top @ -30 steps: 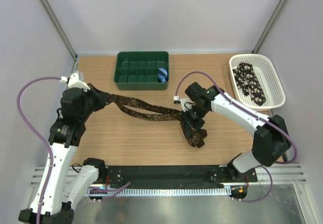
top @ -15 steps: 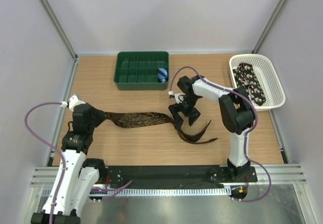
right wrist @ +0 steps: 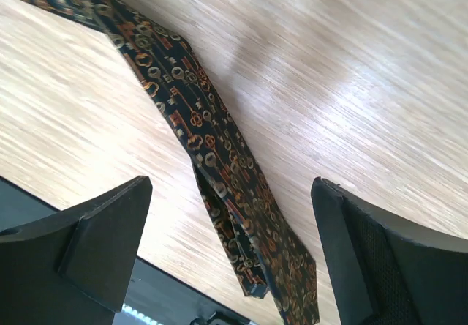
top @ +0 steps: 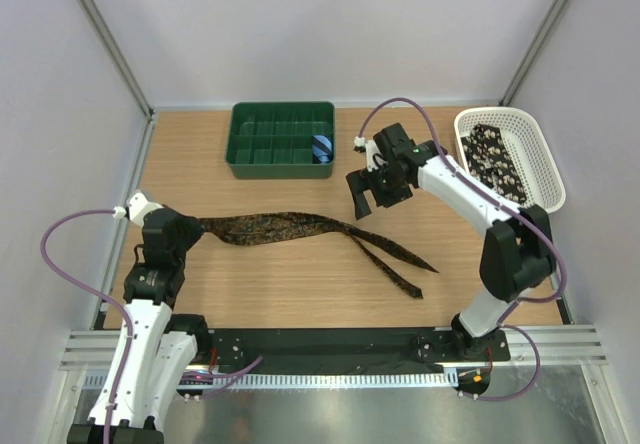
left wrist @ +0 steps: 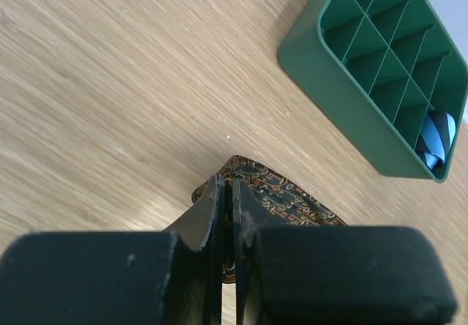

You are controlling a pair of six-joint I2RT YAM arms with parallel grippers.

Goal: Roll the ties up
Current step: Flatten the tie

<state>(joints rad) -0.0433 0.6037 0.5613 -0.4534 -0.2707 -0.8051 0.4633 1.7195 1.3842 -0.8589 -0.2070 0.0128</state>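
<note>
A: Where's the dark brown fabric necktie with the small tan-orange pattern (top: pixel 280 227)?
B: Partly on the light wooden worktop (top: pixel 250 284), stretched from left to right. Its folded middle is in the left gripper (top: pixel 192 227) — the jaws are pressed together on the cloth, and the patterned edge shows just past their tips in the left wrist view.
A: And the ends?
B: They lie toward the right as 2 thin strands that spread apart, both pointing toward the near right of the worktop.
A: The right gripper (top: pixel 368 194)?
B: Up above the worktop, on the far side of the tie's narrow part, near the green plastic tray with compartments (top: pixel 280 172). Its jaws stand wide apart, holding nothing. Its wrist view looks down on the doubled narrow section, which lies between them untouched.
A: Anything in the tray?
B: 1 small blue striped roll (top: pixel 321 148), in the compartment at the tray's near right corner.
A: The other tie?
B: A black necktie with pale spots (top: pixel 497 164) lies in the white perforated plastic basket (top: pixel 540 179) at the far right corner — well apart from the brown one.
</note>
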